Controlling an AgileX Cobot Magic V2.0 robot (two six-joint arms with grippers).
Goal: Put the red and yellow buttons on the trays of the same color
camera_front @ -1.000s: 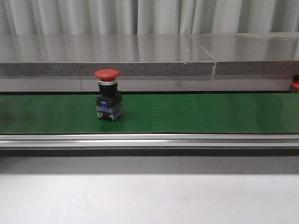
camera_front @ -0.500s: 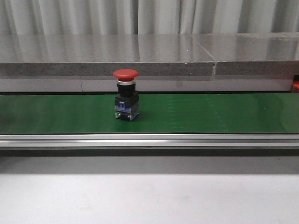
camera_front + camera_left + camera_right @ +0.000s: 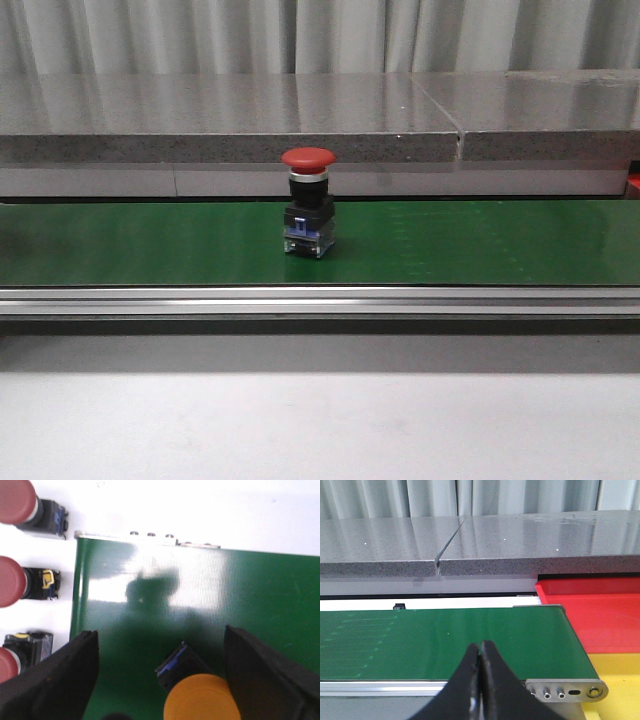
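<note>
Front view: red button (image 3: 308, 214) upright on green conveyor belt (image 3: 500, 245), mid-length, nearer its near edge; left wrist view: left gripper (image 3: 160, 680) spread wide, straddling a yellow button (image 3: 197, 695) untouched at belt end; three red-capped buttons (image 3: 20, 577) beside the belt; right wrist view: right gripper (image 3: 481, 672) closed, empty, over belt's near edge; red tray (image 3: 600, 610) and yellow tray (image 3: 620, 680) beyond belt end.

Glossy red plastic caps the button (image 3: 308, 215); the green belt (image 3: 480, 240) shines smooth; its rail (image 3: 320, 300) is brushed metal.

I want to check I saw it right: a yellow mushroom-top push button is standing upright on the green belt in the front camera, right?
Not quite: the front view shows a red mushroom-top push button, not a yellow one. It is standing upright on the green belt.
</note>
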